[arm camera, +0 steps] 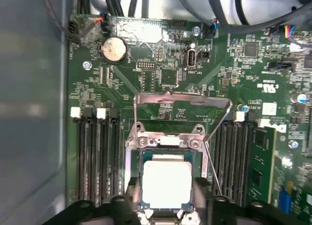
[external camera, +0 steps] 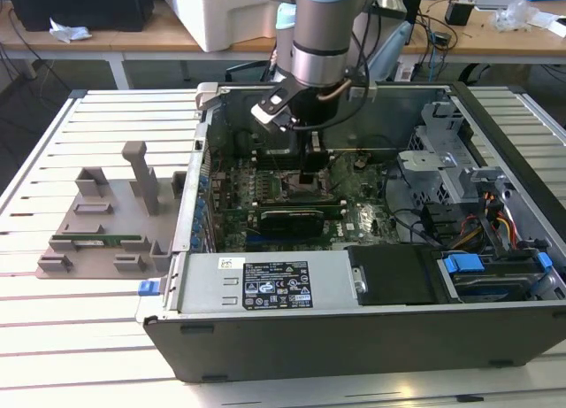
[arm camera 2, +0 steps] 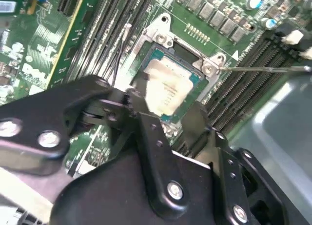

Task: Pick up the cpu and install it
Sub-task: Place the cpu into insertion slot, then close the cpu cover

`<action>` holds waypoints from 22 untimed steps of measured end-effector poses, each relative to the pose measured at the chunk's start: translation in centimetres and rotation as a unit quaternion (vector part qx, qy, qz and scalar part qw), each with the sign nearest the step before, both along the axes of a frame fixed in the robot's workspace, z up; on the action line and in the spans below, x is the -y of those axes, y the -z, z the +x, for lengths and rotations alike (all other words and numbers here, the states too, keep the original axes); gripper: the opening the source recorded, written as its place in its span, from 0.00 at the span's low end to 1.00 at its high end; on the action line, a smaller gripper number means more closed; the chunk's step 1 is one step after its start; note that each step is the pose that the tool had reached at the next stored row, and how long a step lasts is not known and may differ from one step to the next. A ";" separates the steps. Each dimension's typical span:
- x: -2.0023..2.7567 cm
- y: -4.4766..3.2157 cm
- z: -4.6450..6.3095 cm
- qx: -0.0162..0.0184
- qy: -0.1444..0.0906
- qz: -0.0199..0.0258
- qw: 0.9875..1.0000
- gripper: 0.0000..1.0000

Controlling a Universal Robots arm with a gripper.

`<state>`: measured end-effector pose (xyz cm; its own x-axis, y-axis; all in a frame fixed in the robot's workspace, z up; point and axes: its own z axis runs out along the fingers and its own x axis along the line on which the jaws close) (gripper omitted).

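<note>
The hand (arm camera: 166,199) clamps opposite edges of the cpu (arm camera: 165,182), held flat between its fingers, squarely over the motherboard socket (arm camera: 146,137).

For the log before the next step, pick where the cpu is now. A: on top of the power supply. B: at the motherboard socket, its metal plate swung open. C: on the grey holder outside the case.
B: in the first wrist view the cpu sits at the socket on the motherboard, with the metal plate raised open.

Open computer case (external camera: 265,337) on slatted table (external camera: 88,337), grey fixture (external camera: 106,240) beside it, round coin battery (arm camera: 113,49)
</note>
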<state>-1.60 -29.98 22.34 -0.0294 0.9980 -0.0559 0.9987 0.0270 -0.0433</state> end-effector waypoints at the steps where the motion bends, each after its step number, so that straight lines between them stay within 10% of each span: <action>1: -0.02 -0.65 0.0 0.000 0.000 0.000 1.000 0.47; 6: -0.13 -4.44 0.0 0.000 0.000 0.000 1.000 0.11; 10: -0.14 -6.47 0.0 0.000 0.000 0.000 1.000 0.11; 20: -0.14 -6.58 0.1 0.000 0.000 0.000 1.000 0.11; 22: -0.14 -6.56 2.0 -0.001 0.000 0.000 1.000 0.11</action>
